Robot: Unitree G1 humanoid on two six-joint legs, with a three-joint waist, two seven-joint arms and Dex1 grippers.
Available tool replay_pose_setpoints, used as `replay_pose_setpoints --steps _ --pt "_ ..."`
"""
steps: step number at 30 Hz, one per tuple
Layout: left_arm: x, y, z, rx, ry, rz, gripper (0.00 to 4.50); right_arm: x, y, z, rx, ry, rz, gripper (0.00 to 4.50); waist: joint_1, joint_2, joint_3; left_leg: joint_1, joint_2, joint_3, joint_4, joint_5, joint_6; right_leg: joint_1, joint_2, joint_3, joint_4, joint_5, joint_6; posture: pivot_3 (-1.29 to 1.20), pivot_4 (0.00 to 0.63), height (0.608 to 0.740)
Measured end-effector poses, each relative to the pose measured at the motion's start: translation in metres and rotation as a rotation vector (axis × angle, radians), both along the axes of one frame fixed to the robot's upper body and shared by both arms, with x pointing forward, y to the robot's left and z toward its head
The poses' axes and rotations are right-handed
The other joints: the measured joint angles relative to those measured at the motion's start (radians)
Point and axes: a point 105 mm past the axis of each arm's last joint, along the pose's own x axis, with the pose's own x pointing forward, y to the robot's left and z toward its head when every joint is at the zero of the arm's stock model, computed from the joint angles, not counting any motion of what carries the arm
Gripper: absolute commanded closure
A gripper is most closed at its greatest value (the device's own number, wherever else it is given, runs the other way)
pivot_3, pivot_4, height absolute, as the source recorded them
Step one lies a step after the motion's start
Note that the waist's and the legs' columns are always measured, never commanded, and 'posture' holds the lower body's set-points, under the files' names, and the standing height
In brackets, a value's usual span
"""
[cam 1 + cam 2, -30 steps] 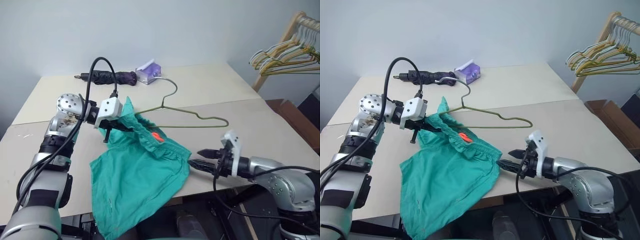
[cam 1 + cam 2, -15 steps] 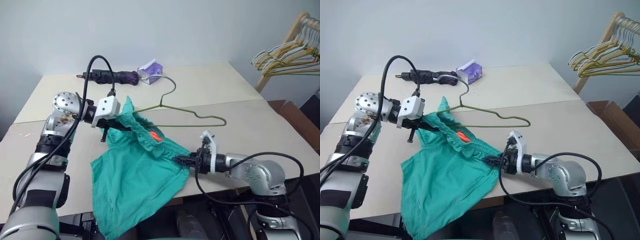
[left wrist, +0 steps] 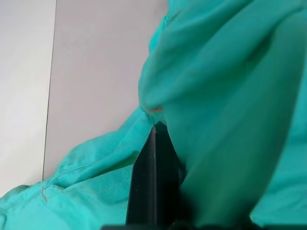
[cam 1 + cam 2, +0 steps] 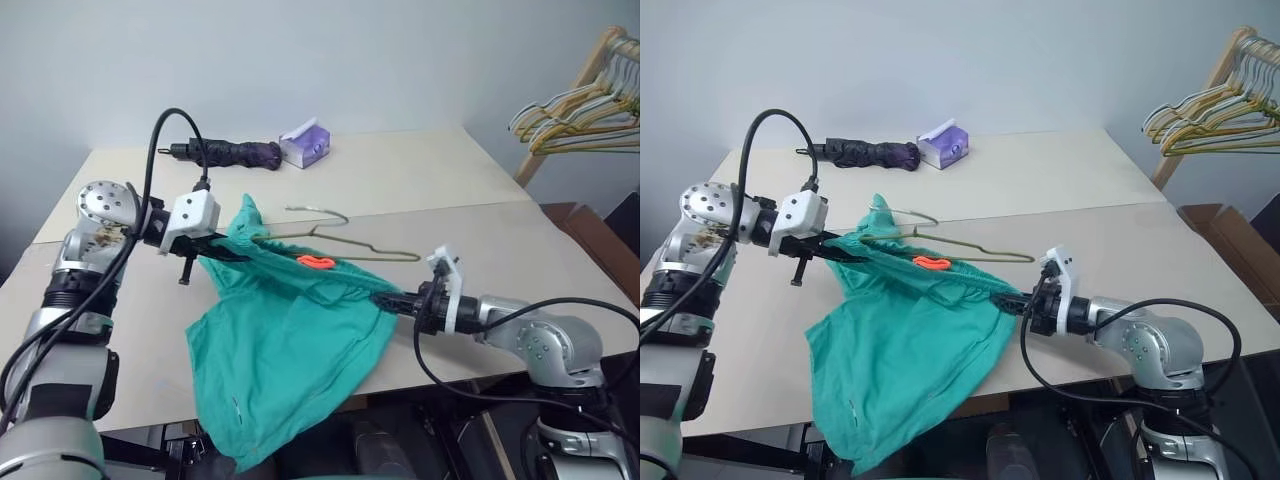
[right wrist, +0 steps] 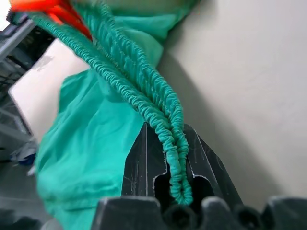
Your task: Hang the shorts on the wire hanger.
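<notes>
Teal shorts (image 4: 285, 330): waistband stretched over the tabletop (image 4: 500, 190), left hand (image 4: 222, 250) clenched at 9 o'clock, right hand (image 4: 398, 297) clenched at 3. Wire hanger (image 4: 345, 240): touching, 12 o'clock.

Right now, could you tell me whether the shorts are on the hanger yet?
Not yet: the shorts hang stretched between both grippers, the hanger lying behind them.

Both head eyes look forward and down from above over the table (image 4: 420, 180). Each wrist camera sits very close, facing the shorts (image 4: 910, 340) that all views share.
</notes>
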Motion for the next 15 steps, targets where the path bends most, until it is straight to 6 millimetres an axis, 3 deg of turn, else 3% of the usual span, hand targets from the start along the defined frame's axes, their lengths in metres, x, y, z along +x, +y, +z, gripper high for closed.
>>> replay_pose_setpoints --steps 9,15 --pt "-0.008 0.006 0.001 0.030 0.039 -0.013 4.50 0.005 -0.008 0.011 -0.081 -0.123 0.055 4.48 0.004 0.000 0.000 -0.001 0.000 0.000 0.000 0.000 0.000 0.000 0.000 0.000 0.000 0.000 0.000 -0.11 0.028 0.740" --pt "0.001 0.002 0.015 -0.102 0.086 0.058 4.50 0.007 -0.007 0.006 -0.171 -0.204 0.070 4.48 0.009 0.000 0.000 -0.002 0.000 0.000 0.000 0.000 0.000 -0.002 0.000 0.000 0.000 0.000 0.000 -0.10 0.027 0.740"
